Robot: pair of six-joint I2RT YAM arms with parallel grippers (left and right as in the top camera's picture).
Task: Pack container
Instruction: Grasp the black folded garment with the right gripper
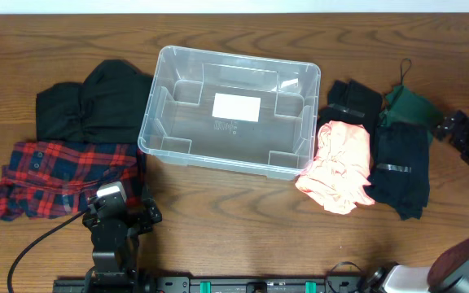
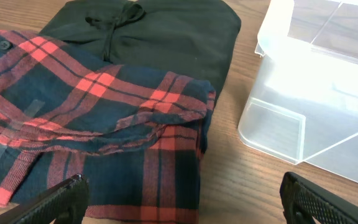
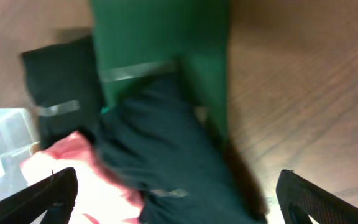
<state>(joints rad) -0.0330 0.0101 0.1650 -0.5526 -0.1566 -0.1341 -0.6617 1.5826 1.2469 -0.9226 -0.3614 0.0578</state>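
- While both pairs stand wide and empty, the left fingers [image 2: 61,198] hover over the plaid shirt [image 2: 104,118], the right fingers [image 3: 48,193] over the dark garments [image 3: 160,143].
- Past the shirt's edge the container [image 2: 303,87] lies ahead and to the right of the left fingers; from the right fingers it sits beyond the pink garment [image 3: 73,162].
- On the bench [image 1: 234,244] its long axis runs left to right; the left fingers look nearer.

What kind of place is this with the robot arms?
Probably a robot practice bench, not a home: a robot arm stands at a wooden table, with a clear container and piles of clothes, like the red plaid shirt, waiting to be packed.
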